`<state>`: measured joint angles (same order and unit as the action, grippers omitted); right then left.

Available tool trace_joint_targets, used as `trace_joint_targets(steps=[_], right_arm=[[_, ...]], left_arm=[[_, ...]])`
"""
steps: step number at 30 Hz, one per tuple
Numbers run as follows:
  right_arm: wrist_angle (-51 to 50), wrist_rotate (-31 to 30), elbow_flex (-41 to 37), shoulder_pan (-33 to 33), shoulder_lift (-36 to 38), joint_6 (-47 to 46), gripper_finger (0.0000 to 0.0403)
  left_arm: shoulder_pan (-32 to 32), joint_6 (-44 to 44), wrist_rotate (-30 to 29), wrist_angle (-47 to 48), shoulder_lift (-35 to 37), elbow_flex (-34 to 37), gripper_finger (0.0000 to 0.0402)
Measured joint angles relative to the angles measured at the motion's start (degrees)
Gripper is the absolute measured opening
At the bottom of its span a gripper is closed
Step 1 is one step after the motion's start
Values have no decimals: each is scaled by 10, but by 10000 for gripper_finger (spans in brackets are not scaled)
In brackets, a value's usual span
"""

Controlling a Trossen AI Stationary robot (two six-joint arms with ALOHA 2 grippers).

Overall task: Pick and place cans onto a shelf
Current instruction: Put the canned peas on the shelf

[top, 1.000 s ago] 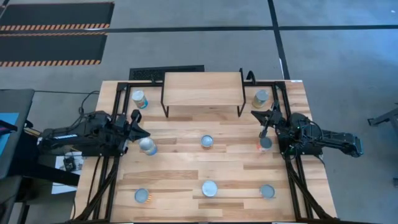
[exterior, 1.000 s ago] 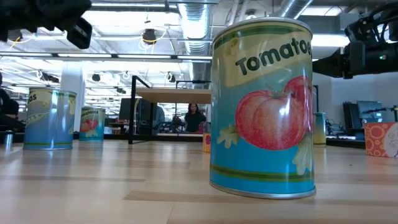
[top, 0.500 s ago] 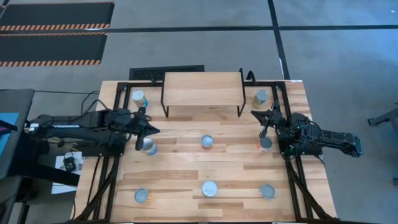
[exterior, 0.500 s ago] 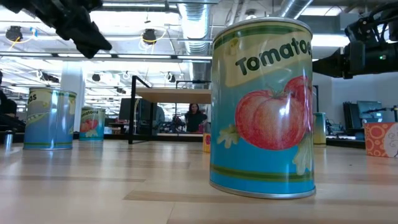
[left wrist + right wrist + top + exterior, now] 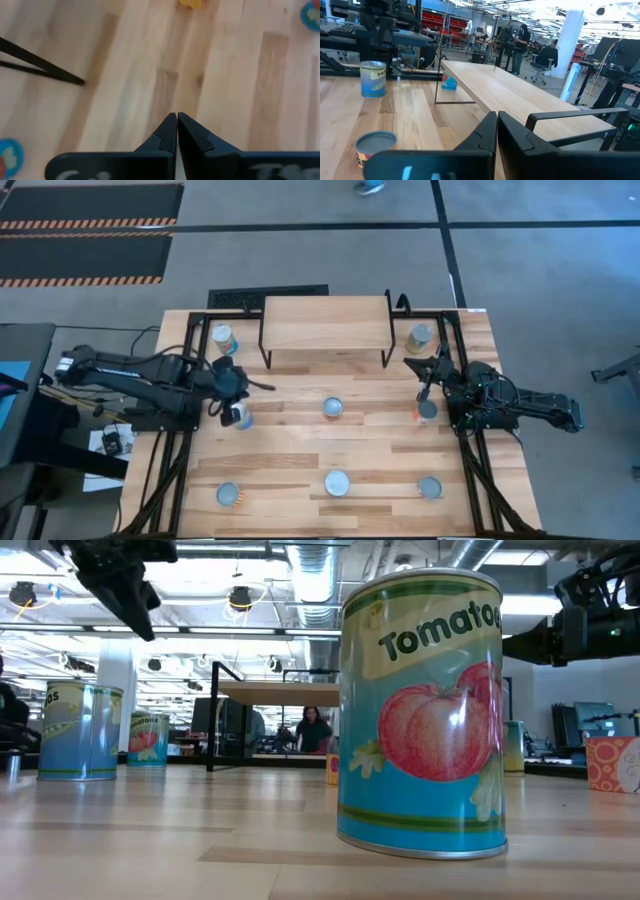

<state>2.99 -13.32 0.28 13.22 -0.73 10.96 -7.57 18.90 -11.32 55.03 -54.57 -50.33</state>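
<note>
— Cans: where do they stand?

— All on the wooden table [image 5: 300, 450]. From above, three stand in a row at the near edge, one of them a Tomato-labelled can [image 5: 420, 715] that fills the low view. A centre can [image 5: 333, 408] sits in front of the shelf [image 5: 326, 322], one can is at each back corner beside the shelf, a blue-labelled can [image 5: 238, 416] is at mid-left and an orange-red can [image 5: 426, 412] at mid-right. The shelf top carries none.

— And the left gripper [image 5: 262, 387]?

— It hangs above the table just beside the blue-labelled can, pointing toward the centre. In its wrist view its fingers [image 5: 165, 135] are pressed together over bare wood, holding nothing.

— The right gripper [image 5: 414, 363]?

— It is at the right edge, just behind the orange-red can, tips near the shelf's right legs. Its fingers [image 5: 487, 132] meet at the tips with nothing between them.
</note>
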Motion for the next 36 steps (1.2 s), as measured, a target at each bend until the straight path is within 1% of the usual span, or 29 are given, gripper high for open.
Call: trace_joint_targets(steps=[6, 8, 11, 18, 21, 23, 27, 30, 33, 36], right_arm=[[0, 0, 0, 0, 0, 0, 38], [0, 0, 0, 0, 0, 0, 38], [0, 0, 0, 0, 0, 0, 38], [0, 0, 0, 0, 0, 0, 38], [0, 0, 0, 0, 0, 0, 38], [0, 0, 0, 0, 0, 0, 38], [0, 0, 0, 0, 0, 0, 38], [0, 0, 0, 0, 0, 0, 38], [0, 0, 0, 0, 0, 0, 38], [0, 0, 0, 0, 0, 0, 38]], left_arm=[[-67, 121, 9, 95, -58, -40, 6], [-84, 156, 27, 114, -76, -46, 18], [-107, 189, 49, 125, -104, -58, 48], [-149, 199, 30, 125, -177, -62, 130], [-154, 199, 29, 126, -211, -62, 149], [-155, 201, 8, 132, -230, -62, 154], [-154, 211, -37, 142, -257, -61, 149], [-152, 213, -44, 147, -268, -61, 131], [-150, 207, -42, 147, -272, -61, 97], [-149, 202, -38, 145, -271, -61, 52]])
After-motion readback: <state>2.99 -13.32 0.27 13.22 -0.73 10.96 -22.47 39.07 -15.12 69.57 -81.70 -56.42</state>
